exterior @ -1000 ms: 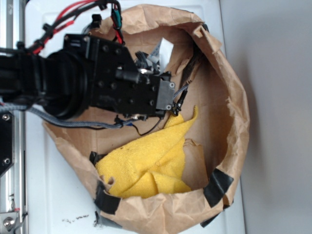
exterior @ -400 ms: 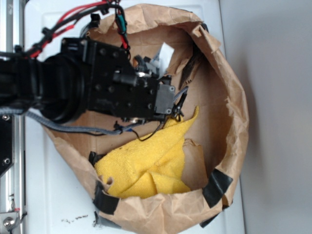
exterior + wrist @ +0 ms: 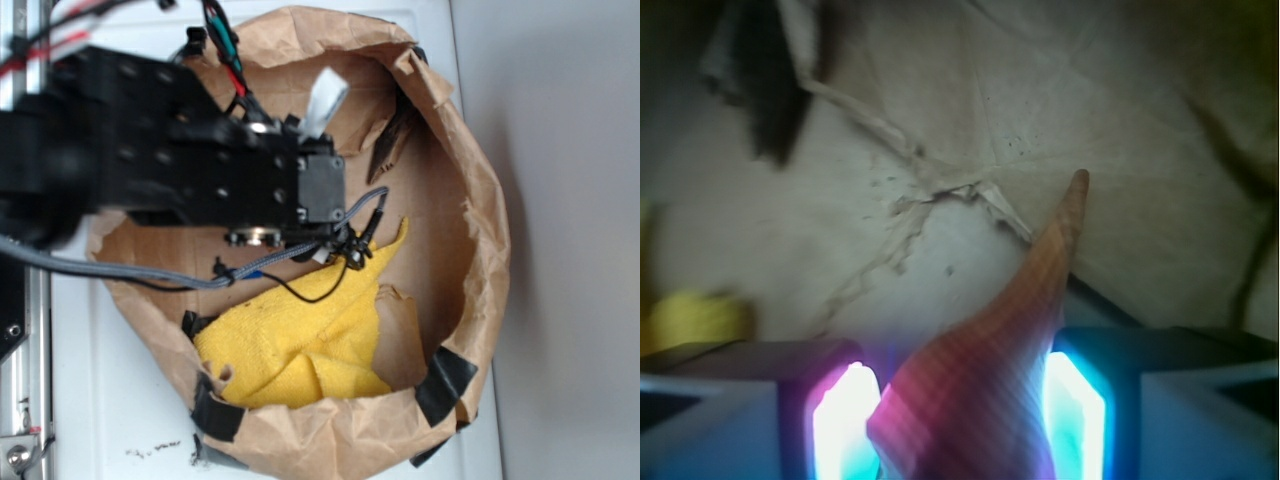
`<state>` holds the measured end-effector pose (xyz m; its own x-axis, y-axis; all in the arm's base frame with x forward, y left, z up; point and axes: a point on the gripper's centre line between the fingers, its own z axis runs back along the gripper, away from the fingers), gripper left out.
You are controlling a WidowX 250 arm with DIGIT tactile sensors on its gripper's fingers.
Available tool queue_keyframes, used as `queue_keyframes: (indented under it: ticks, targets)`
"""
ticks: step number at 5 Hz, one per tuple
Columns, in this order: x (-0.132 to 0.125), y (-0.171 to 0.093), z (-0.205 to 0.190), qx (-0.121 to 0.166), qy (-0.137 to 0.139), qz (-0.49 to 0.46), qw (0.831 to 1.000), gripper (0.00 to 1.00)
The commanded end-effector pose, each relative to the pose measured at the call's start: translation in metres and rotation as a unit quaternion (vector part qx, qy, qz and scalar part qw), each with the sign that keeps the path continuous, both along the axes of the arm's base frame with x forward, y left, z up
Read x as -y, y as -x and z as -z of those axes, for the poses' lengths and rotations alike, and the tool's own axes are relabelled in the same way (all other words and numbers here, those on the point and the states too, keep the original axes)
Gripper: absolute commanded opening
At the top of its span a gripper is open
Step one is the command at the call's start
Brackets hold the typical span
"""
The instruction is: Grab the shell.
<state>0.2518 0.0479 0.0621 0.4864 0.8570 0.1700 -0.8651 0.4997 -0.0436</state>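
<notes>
The wrist view shows the shell [image 3: 980,390] seated between the two lit pads [image 3: 845,425] of the gripper [image 3: 960,430], its broad whorled body filling the gap and its tapered tip projecting forward over the creased brown paper floor of the bag [image 3: 940,130]. The pads stand close on either side of the shell and appear to bear on it, so the gripper is judged closed around the shell; contact on the left pad is partly lost in glare. In the exterior view the arm [image 3: 150,150] reaches into the paper bag [image 3: 480,200], which stands on the white bench [image 3: 110,400], and hides the shell entirely. A yellow cloth [image 3: 300,340] lies in the bag toward the near edge, clear of the grasp. Assessment: the capture looks accomplished or nearly so; what remains is confirming the hold is secure by raising the shell clear of the bag floor. Whether it is already off the paper cannot be determined.
</notes>
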Motion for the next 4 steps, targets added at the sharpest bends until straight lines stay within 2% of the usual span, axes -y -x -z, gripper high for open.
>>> queue_keyframes:
  ticks: [1, 2, 4]
  targets:
    - [0.007, -0.006, -0.072, 0.050, -0.024, 0.075, 0.996, 0.00]
    - [0.016, -0.004, -0.101, 0.044, -0.011, 0.112, 0.993, 0.00]
    - [0.025, -0.002, -0.119, 0.047, -0.004, 0.111, 0.993, 0.00]
